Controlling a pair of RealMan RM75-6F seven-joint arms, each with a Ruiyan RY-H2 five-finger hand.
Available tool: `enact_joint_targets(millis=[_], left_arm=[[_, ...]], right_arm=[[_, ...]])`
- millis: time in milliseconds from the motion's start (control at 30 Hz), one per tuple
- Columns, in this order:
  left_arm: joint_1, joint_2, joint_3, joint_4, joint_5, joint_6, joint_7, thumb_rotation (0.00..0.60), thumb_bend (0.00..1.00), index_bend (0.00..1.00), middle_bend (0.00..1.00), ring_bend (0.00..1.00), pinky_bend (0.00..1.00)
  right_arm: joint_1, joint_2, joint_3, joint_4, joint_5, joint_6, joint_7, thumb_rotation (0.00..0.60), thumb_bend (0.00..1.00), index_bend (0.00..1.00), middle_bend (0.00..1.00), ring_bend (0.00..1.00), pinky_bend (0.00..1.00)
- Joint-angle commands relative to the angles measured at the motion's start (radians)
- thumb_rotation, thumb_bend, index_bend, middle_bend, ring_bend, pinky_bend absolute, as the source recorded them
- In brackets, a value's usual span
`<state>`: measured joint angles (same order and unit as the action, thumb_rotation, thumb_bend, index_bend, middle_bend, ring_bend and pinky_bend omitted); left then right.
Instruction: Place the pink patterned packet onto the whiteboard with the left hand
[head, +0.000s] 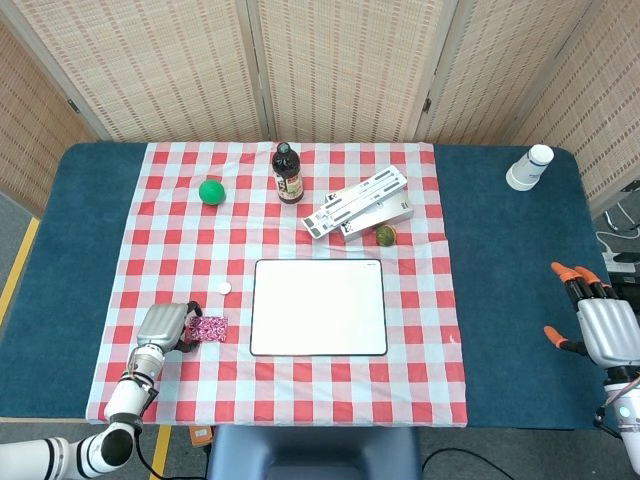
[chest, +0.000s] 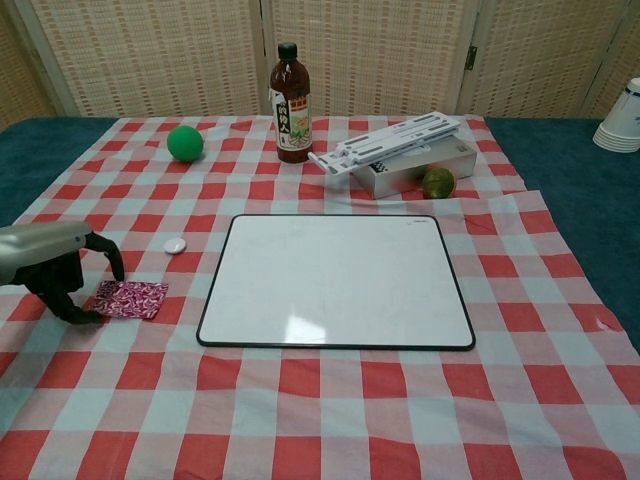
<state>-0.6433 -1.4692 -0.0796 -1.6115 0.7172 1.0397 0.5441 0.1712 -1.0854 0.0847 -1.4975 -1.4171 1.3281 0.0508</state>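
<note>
Pink patterned packet just left of the whiteboard, flat on the checked cloth.
It is a small, flat rectangle with a pink, red and white print. The left hand arches over its left end, dark fingers curled down; whether they grip it is unclear. The right hand, well right of the whiteboard, holds nothing, fingers apart.
</note>
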Motion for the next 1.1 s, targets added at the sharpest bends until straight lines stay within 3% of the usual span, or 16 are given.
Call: enact_joint_targets(millis=[33, 333, 533, 667, 833, 1100], left_arm=[[0.0, 0.003, -0.001, -0.004, 0.003, 0.004, -0.001, 0.6, 0.26, 0.39, 1.0, 1.0, 0.97], [-0.015, 0.027, -0.023, -0.047, 0.008, 0.02, 0.014, 0.6, 0.26, 0.39, 1.0, 1.0, 0.97], [-0.081, 0.012, -0.069, -0.114, -0.015, 0.041, 0.094, 0.6, 0.26, 0.39, 1.0, 1.0, 0.97], [-0.147, -0.026, -0.116, -0.132, -0.098, 0.04, 0.159, 0.6, 0.26, 0.39, 1.0, 1.0, 0.97], [-0.24, -0.103, -0.159, -0.1, -0.213, 0.052, 0.249, 0.6, 0.26, 0.39, 1.0, 1.0, 0.97], [-0.35, -0.241, -0.199, 0.05, -0.342, 0.025, 0.298, 0.6, 0.26, 0.4, 1.0, 1.0, 0.97]], right_arm=[[0.001, 0.0, 0.0, 0.0, 0.0, -0.001, 0.0, 0.6, 0.15, 0.08, 0.14, 0.0, 0.26], [0.005, 0.0, 0.001, 0.002, 0.005, -0.011, 0.0, 0.6, 0.15, 0.08, 0.14, 0.0, 0.26], [0.006, 0.0, 0.001, 0.002, 0.008, -0.016, -0.001, 0.6, 0.15, 0.08, 0.14, 0.0, 0.26], [0.004, 0.003, 0.002, 0.002, 0.007, -0.01, 0.003, 0.6, 0.15, 0.08, 0.14, 0.0, 0.26], [0.001, 0.011, 0.003, 0.004, 0.007, -0.008, 0.021, 0.6, 0.15, 0.08, 0.14, 0.0, 0.26], [-0.007, 0.023, 0.002, 0.008, -0.006, 0.008, 0.052, 0.6, 0.15, 0.08, 0.14, 0.0, 0.26]])
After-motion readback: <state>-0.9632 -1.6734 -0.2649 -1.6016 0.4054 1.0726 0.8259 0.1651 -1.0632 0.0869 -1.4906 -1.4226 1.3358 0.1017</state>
